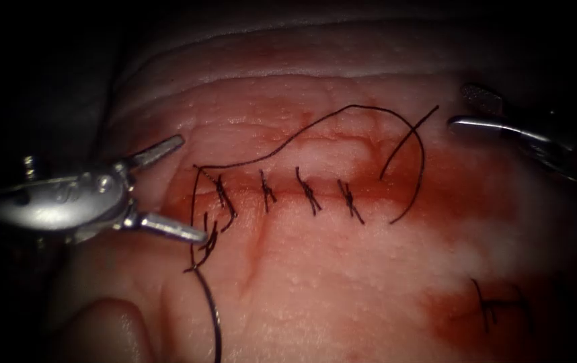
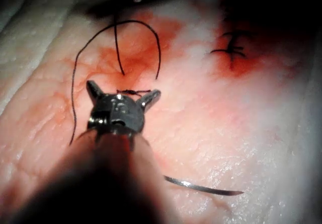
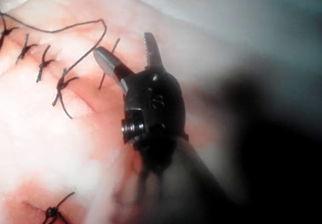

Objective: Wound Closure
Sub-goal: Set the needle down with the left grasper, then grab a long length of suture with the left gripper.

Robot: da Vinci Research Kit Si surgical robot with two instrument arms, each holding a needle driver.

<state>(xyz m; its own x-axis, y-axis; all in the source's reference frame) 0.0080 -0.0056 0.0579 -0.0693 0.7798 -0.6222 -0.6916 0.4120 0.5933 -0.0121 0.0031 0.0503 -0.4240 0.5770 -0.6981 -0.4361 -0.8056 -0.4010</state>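
Now the cut (image 1: 282, 190) runs across the tissue (image 1: 342, 282), crossed by four knotted stitches (image 1: 309, 191). Thread (image 1: 342, 114) leaves the leftmost stitch, arcs up over the cut and curls down at its right end, where a loose tail crosses it. More thread tangles at the cut's left end and trails off toward the lower edge. In the left wrist view the needle (image 2: 201, 186) lies flat on the tissue beside the left shaft, held by neither tool. The left end effector (image 1: 174, 188) sits at the cut's left end, jaws spread wide, gripping nothing. The right end effector (image 1: 467, 107) hovers near the thread's tail, jaws also apart and empty. Red fluid (image 1: 436, 175) stains the tissue around the cut. A separate stitch (image 1: 493, 306) sits dimly lower right.
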